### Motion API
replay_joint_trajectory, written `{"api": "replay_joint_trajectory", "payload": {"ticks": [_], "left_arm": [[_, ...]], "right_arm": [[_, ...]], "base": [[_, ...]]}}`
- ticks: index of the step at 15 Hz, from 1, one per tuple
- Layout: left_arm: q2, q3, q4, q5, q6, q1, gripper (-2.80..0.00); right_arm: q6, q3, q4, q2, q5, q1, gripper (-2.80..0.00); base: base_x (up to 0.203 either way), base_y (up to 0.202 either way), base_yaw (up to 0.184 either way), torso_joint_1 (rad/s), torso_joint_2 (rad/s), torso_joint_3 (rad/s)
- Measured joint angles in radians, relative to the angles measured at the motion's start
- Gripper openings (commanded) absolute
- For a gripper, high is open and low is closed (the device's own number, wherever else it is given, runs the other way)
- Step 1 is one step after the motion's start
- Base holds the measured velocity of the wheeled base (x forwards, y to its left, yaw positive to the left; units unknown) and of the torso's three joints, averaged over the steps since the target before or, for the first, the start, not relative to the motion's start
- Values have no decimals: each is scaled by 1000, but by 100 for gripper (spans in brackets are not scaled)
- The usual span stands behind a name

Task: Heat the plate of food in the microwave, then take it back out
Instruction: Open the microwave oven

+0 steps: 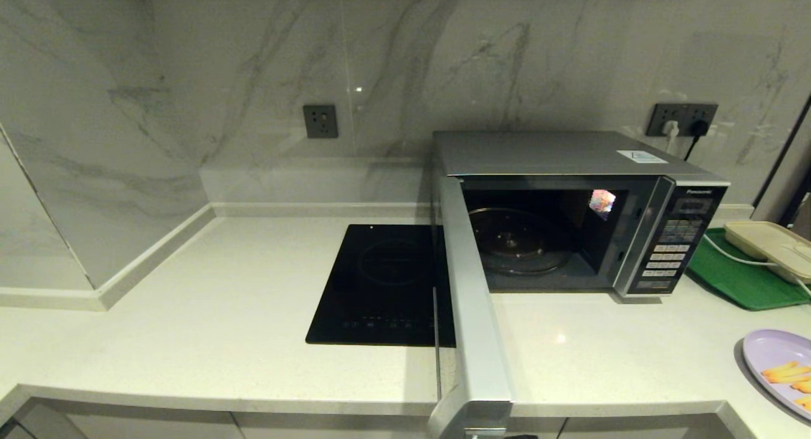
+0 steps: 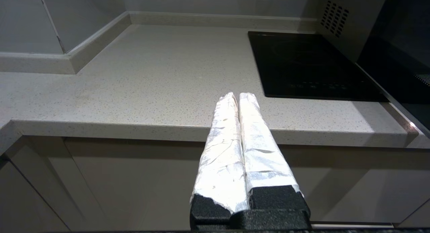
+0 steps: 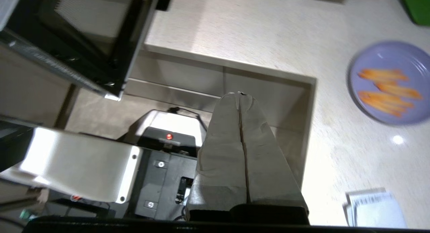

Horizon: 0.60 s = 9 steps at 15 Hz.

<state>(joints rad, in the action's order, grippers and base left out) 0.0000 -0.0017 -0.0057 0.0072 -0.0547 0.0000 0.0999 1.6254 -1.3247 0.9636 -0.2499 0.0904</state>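
I am looking down on a pale speckled stone counter (image 1: pixel 190 325). The large silver boxy microwave (image 1: pixel 570 160) sits at the far right, its dark glass door (image 1: pixel 472 312) swung wide open toward me, and its glass turntable (image 1: pixel 519 239) lies bare inside. A flat black glass hob (image 1: pixel 380 287) is set into the counter just left of the open door.

The round pale lavender plate of orange-yellow fry-like sticks (image 1: pixel 779 369) rests on the counter at the near right edge, well apart from the oven and partly cut off in the head view. Beyond it sits a green tray (image 1: pixel 741 280) bearing a beige rectangular lidded container (image 1: pixel 770 246).

My left gripper (image 2: pixel 238 95) hangs off the near counter edge, left of the hob, its foil-wrapped fingers (image 2: pixel 223 152) pressed together on nothing. My right gripper (image 3: pixel 239 94) hovers above the counter front, left of the plate, its fingers also closed and empty.

I judge the plate rigid, smooth, fairly light and breakable, and the loose sticks would slide if it tilts. I would pinch its raised rim on the side nearest the gripper and keep it level.
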Motion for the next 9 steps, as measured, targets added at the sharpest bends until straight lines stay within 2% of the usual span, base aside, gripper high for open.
{"api": "replay_joint_trajectory", "payload": {"ticks": [1, 4, 6, 9], "left_arm": [[0, 0, 0, 0, 0, 0, -280], [0, 0, 0, 0, 0, 0, -280], [0, 0, 0, 0, 0, 0, -280], [0, 0, 0, 0, 0, 0, -280]], "right_arm": [[-12, -8, -2, -9, 31, 0, -280], [-11, -41, 9, -6, 36, 0, -280], [-36, -75, 78, 45, 74, 1, -280], [-195, -151, 332, 190, 184, -5, -280]], "base": [[0, 0, 0, 0, 0, 0], [0, 0, 0, 0, 0, 0], [0, 0, 0, 0, 0, 0], [0, 0, 0, 0, 0, 0]]}}
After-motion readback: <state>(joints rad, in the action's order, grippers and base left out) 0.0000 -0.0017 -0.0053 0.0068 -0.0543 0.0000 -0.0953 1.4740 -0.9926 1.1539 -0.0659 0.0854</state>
